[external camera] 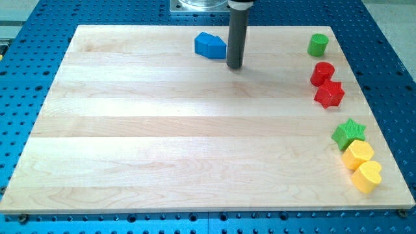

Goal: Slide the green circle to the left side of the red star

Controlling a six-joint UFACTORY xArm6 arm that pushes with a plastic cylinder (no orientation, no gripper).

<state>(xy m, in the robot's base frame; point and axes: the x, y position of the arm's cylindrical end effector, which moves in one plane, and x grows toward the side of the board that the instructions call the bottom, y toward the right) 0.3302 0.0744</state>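
Observation:
The green circle [318, 45] is a short green cylinder near the view's top right corner of the wooden board. The red star [329, 95] lies below it by the right edge, touching a red circle [322, 73] that sits between the two. My tip [234, 66] is at the view's top centre, far to the left of the green circle and just right of a blue block [210, 45].
A green star [349, 134], a yellow hexagon [358, 154] and a yellow heart [367, 176] are clustered at the view's lower right edge. The wooden board [162, 130] rests on a blue perforated table [19, 97].

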